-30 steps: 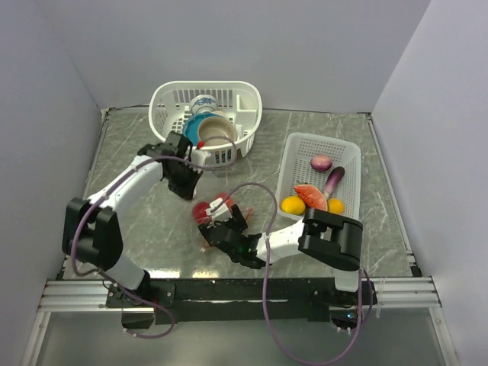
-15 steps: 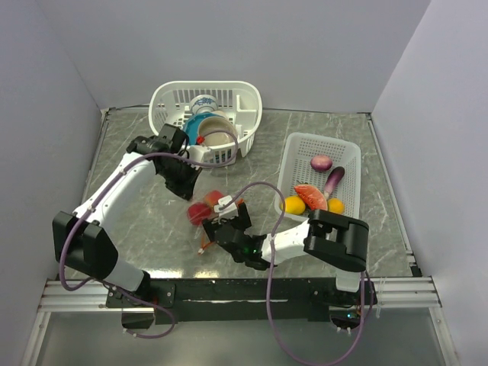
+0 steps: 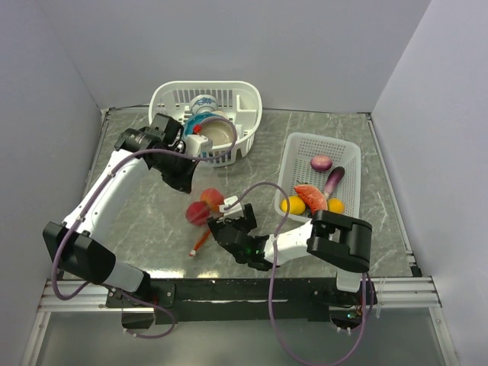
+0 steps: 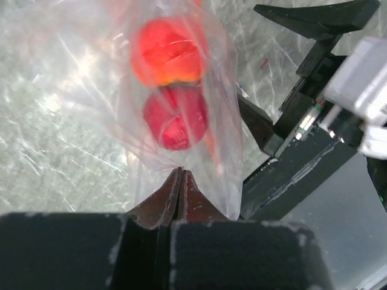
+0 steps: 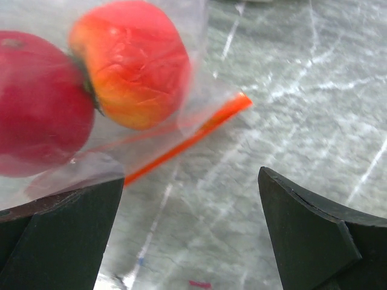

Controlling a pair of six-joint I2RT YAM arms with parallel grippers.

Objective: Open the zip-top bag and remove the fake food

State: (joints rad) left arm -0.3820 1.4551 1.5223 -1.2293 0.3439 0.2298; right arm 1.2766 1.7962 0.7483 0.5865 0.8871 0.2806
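Note:
The zip-top bag [image 3: 200,221] hangs mouth-down from my left gripper [image 3: 181,183], which is shut on its closed bottom edge [image 4: 180,172]. Two fake foods sit inside near the mouth: a red apple [image 4: 175,118] and an orange-red peach-like fruit [image 4: 169,51]. The red-orange zip strip [image 3: 200,242] touches the table. In the right wrist view the apple [image 5: 36,103], the fruit [image 5: 136,72] and the strip [image 5: 187,139] lie just ahead at the left. My right gripper [image 3: 223,226] is open and empty [image 5: 190,205], with its left finger [image 5: 60,229] against the bag's plastic.
A white tray [image 3: 301,145] at the right holds a purple onion [image 3: 321,162], an eggplant [image 3: 333,180], a lemon [image 3: 293,204], an orange [image 3: 335,206] and a red slice. A white basket [image 3: 171,99] with ceramic bowls stands at the back, next to my left wrist.
My left gripper has risen and moved back-left with the bag, so the bag now hangs from it. The fruits have slid toward the mouth. My right gripper stays low beside it.

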